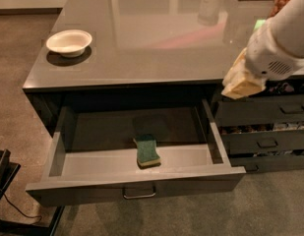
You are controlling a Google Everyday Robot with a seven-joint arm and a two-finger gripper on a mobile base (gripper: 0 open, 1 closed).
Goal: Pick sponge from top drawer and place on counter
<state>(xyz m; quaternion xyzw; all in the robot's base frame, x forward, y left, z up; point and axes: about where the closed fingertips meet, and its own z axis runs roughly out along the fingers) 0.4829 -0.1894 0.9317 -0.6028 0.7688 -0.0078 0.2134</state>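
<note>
Sponge point(147, 151): green face up in the open drawer point(57, 146), near its front wall, below the tabletop's point(156, 38) front edge.
Pincer point(238, 86): at the front edge toward the right corner, well apart from the sponge; apart or together, we cannot tell.
Risk one: reaching in, we may clip that edge or the drawer's right wall.
Risk two: a shallow grip may let the foam slip.

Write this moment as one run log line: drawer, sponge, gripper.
top drawer: open | sponge: inside, near front wall | gripper: at counter front edge, right of drawer, apart from sponge
</note>
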